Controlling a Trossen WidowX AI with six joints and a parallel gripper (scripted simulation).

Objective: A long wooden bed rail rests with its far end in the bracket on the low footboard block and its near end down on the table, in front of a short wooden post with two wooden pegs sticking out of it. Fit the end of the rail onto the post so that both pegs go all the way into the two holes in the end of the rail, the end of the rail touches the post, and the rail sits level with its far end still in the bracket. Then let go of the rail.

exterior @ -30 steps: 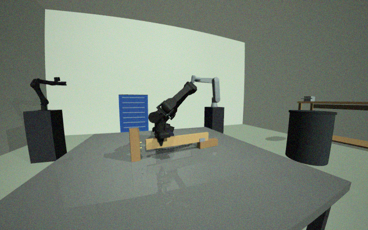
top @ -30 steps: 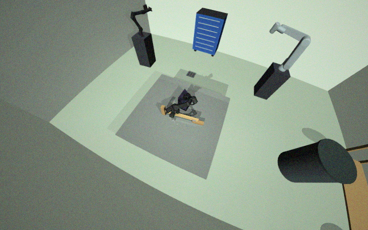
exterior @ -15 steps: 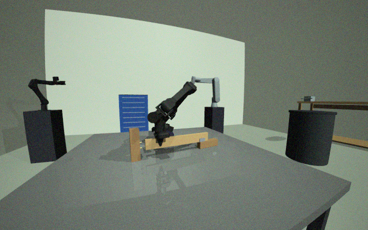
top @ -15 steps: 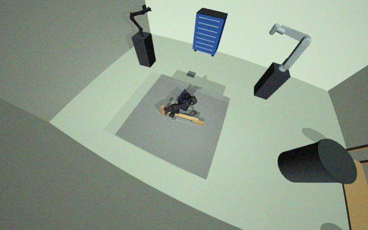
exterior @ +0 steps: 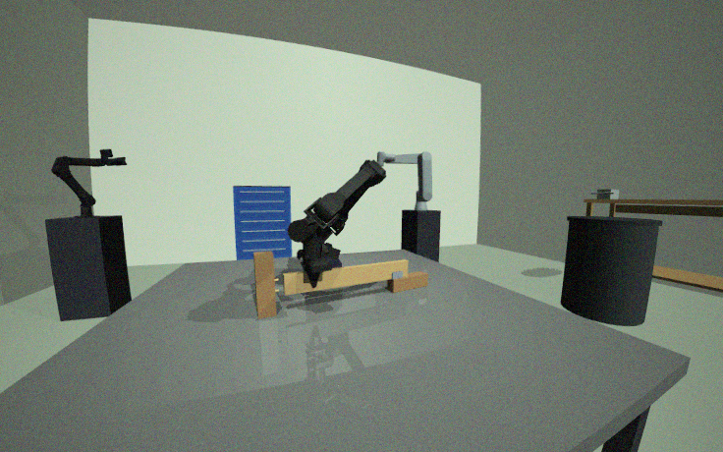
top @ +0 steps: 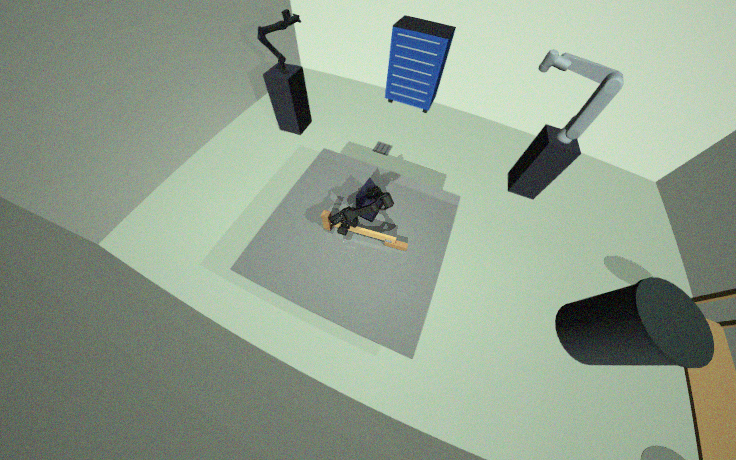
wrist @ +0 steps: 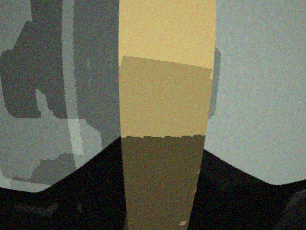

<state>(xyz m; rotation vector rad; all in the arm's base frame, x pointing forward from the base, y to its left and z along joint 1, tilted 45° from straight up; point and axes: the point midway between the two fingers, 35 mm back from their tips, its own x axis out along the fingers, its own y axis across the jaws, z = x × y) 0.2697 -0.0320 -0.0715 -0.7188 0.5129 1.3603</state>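
Note:
The rail (top: 374, 233) (exterior: 364, 273) (wrist: 167, 30) is raised off the table at its post end. Its far end sits at the grey bracket (exterior: 397, 275) on the footboard block (top: 400, 246) (exterior: 414, 281). My gripper (exterior: 313, 279) (wrist: 151, 142) is shut on the rail near the post end, one finger on each side. The post (top: 325, 220) (exterior: 264, 286) stands upright just beyond that end. A narrow gap remains between post and rail, and both pegs show in it, one above the other, at about the height of the rail end. Whether their tips are in the holes cannot be told.
The grey table (top: 325, 285) (exterior: 354, 359) carries the post, the block and my arm (top: 368, 205) (exterior: 348, 191), which reaches over the rail from behind. A dark bin (top: 605, 328) (exterior: 611, 269), a blue cabinet (top: 418, 65) (exterior: 262, 224) and two other arms on pedestals stand away from the table.

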